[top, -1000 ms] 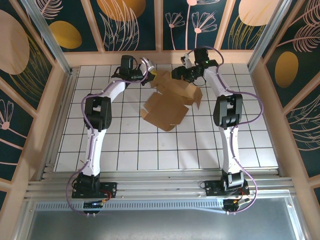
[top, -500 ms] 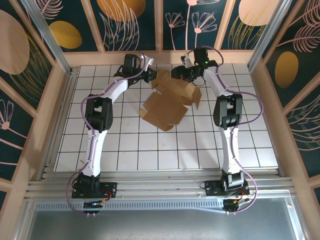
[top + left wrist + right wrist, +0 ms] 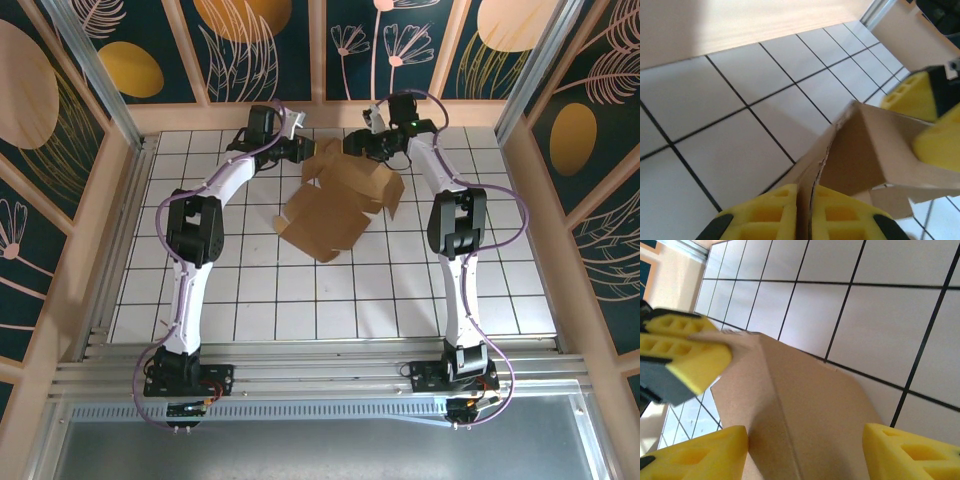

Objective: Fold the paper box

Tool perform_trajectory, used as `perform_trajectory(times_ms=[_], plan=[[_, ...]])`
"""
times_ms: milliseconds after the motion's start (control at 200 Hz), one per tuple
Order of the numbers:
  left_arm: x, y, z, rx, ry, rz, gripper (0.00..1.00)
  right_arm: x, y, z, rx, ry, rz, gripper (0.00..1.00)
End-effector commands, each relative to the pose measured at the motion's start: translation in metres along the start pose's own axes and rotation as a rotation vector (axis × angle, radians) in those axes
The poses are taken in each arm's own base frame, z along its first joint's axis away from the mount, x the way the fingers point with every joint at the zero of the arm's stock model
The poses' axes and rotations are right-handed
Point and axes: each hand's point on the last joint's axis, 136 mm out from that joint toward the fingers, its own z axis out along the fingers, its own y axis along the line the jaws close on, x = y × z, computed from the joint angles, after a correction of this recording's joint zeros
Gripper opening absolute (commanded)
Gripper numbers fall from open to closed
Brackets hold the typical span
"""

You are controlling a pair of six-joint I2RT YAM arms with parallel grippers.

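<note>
- The paper box (image 3: pixel 335 205) lies part-folded on the white tiled table (image 3: pixel 200 290), past the centre toward 12 o'clock. Its lowest corner points to 6 o'clock.
- The far edge of the box is lifted off the tiles. Creased flaps stand up between the two arms.
- The left gripper (image 3: pixel 805 207) is clamped on a thin cardboard edge. Its yellow fingers (image 3: pixel 775 210) are pressed together with the sheet pinched between them.
- From the top view, this grip sits at the 11 o'clock corner of the box.
- The right gripper (image 3: pixel 358 146) sits at the 12 o'clock edge of the box, facing the left gripper. Its fingers (image 3: pixel 700 450) stand wide apart, with a creased panel in the gap between them.
- In both wrist views the opposite gripper's yellow pads appear just beside the same raised flap.
- The wooden back rim (image 3: pixel 330 115) runs close behind both grippers at 12 o'clock, so room there is tight.
- Open tiles extend from the box toward 6 o'clock up to the arm bases, and toward 9 and 3 o'clock up to the side rims.
</note>
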Motion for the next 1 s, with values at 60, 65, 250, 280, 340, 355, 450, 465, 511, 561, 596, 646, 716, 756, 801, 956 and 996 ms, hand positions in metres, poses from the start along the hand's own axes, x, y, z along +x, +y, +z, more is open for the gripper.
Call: perform_trajectory(times_ms=[60,65,250,280,340,355,450,465,511,561,596,646,716,756,801,956,996], plan=[[-0.02,-0.071,-0.01,0.144,-0.051,-0.049,0.12,0.017,-0.005,0.016,0.073,0.038,0.01,0.63],[-0.019,-0.069,-0.01,0.138,-0.05,-0.051,0.12,0.017,-0.005,0.016,0.073,0.038,0.009,0.63],[0.001,-0.07,-0.017,0.137,-0.067,-0.085,0.16,0.019,-0.002,0.016,0.089,0.044,-0.01,0.63],[0.0,-0.073,-0.018,0.15,-0.083,-0.094,0.18,0.02,0.0,0.018,0.09,0.047,-0.016,0.63],[0.0,-0.078,-0.021,0.168,-0.111,-0.108,0.19,0.023,0.004,0.022,0.085,0.053,-0.022,0.63],[0.0,-0.078,-0.021,0.17,-0.114,-0.113,0.2,0.024,0.004,0.023,0.084,0.054,-0.024,0.62],[-0.001,-0.082,-0.023,0.169,-0.132,-0.133,0.31,0.026,0.01,0.027,0.078,0.055,-0.035,0.62],[-0.002,-0.082,-0.023,0.168,-0.136,-0.137,0.34,0.025,0.011,0.027,0.077,0.054,-0.037,0.62],[-0.004,-0.085,-0.026,0.178,-0.141,-0.147,0.43,0.025,0.011,0.026,0.083,0.053,-0.038,0.6],[-0.005,-0.089,-0.028,0.188,-0.139,-0.146,0.49,0.025,0.011,0.026,0.095,0.053,-0.045,0.6],[-0.006,-0.089,-0.03,0.181,-0.138,-0.145,0.51,0.026,0.01,0.024,0.107,0.054,-0.048,0.6],[-0.005,-0.092,-0.034,0.178,-0.137,-0.137,0.53,0.026,0.008,0.021,0.124,0.052,-0.055,0.6],[-0.009,-0.097,-0.041,0.175,-0.142,-0.132,0.54,0.026,0.004,0.019,0.158,0.046,-0.066,0.6],[-0.012,-0.099,-0.044,0.172,-0.137,-0.137,0.54,0.026,0.001,0.018,0.175,0.046,-0.068,0.6],[-0.018,-0.099,-0.047,0.147,-0.14,-0.15,0.54,0.025,-0.001,0.017,0.181,0.047,-0.069,0.6],[-0.025,-0.099,-0.046,0.144,-0.138,-0.205,0.56,0.024,0.003,0.018,0.167,0.043,-0.065,0.6],[-0.018,-0.093,-0.04,0.138,-0.117,-0.218,0.56,0.024,0.003,0.019,0.172,0.042,-0.067,0.6]])
